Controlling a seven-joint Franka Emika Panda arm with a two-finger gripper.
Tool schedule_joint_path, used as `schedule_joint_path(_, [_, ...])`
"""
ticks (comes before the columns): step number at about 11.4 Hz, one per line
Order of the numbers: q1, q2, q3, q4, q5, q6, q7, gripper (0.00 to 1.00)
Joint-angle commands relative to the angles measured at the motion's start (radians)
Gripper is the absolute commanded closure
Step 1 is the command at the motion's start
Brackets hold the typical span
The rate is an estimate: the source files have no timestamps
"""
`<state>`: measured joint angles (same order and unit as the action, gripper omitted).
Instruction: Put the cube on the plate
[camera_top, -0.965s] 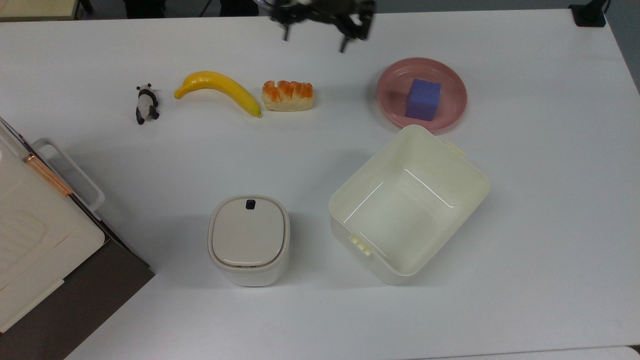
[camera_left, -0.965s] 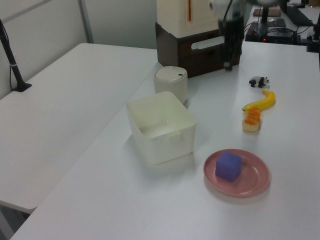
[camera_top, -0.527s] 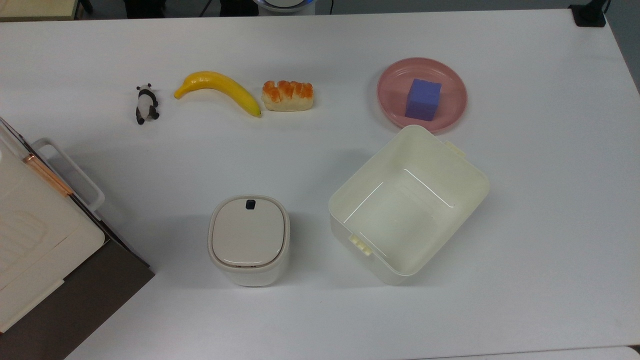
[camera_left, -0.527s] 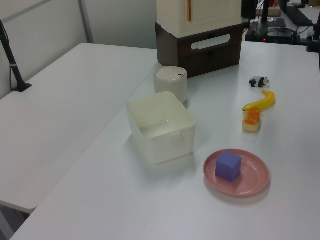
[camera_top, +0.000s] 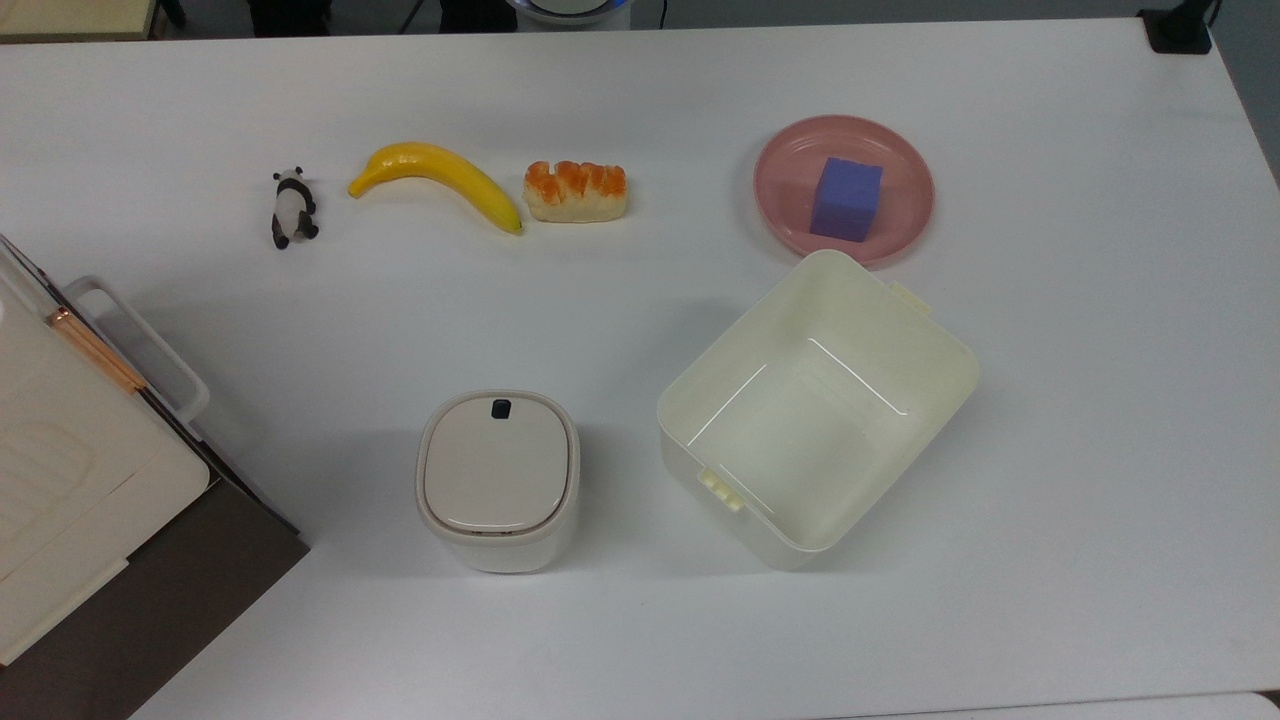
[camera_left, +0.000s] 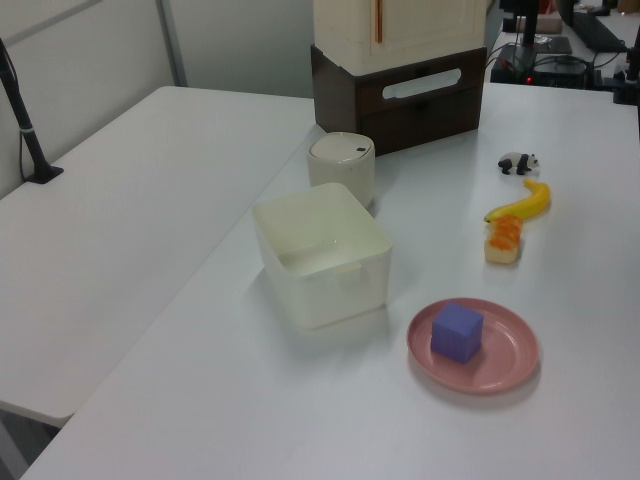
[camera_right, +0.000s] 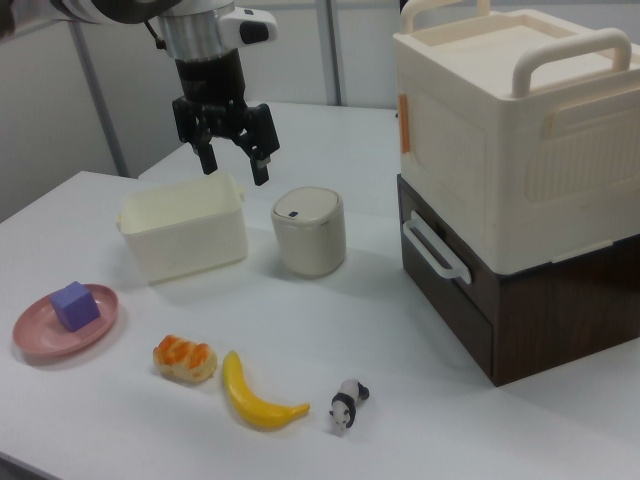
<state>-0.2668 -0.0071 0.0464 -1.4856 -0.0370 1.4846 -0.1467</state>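
Observation:
The blue-purple cube rests on the pink plate at the top view's upper right. The left view has the cube sitting on the plate near the front. In the right view the cube lies on the plate at the far left. My gripper hangs high over the table in the right view, in front of the cream tub and well away from the plate. It is open, with nothing between its fingers.
A cream tub stands just below the plate, with a small lidded bin beside it. A bread piece, a banana and a toy panda lie in a row. A stacked box and cabinet fill one table end.
My gripper has drawn back out of the top view's upper edge and out of the left view. The cube and plate have not moved.

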Motion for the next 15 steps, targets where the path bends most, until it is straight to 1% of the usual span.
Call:
schedule_joint_path(1, [0.026,-0.043,-0.039,-0.051,0.019,0.028,0.013,0.0])
schedule_joint_path(2, [0.034,-0.037,-0.036,-0.053,0.006,0.049,0.016,0.0])
schedule_joint_path(3, [0.047,-0.034,-0.039,-0.064,0.023,0.098,0.022,0.0])
schedule_joint_path(4, [0.066,-0.042,-0.036,-0.12,0.025,0.161,0.022,0.0])
schedule_joint_path(5, [0.073,-0.045,-0.036,-0.148,0.025,0.219,0.044,0.0])
schedule_joint_path(6, [0.073,-0.039,-0.034,-0.148,0.025,0.241,0.073,0.0])
schedule_joint_path(8, [0.075,-0.036,-0.033,-0.15,0.043,0.235,0.101,0.0])
schedule_joint_path(9, [0.073,-0.034,-0.037,-0.148,0.075,0.218,0.093,0.0])
schedule_joint_path(10, [0.073,-0.031,-0.036,-0.147,0.088,0.194,0.096,0.0])
schedule_joint_path(12, [0.098,-0.019,-0.026,-0.142,0.089,0.108,0.104,0.0])
schedule_joint_path(15, [0.101,-0.014,-0.03,-0.14,0.114,0.117,0.098,0.0])
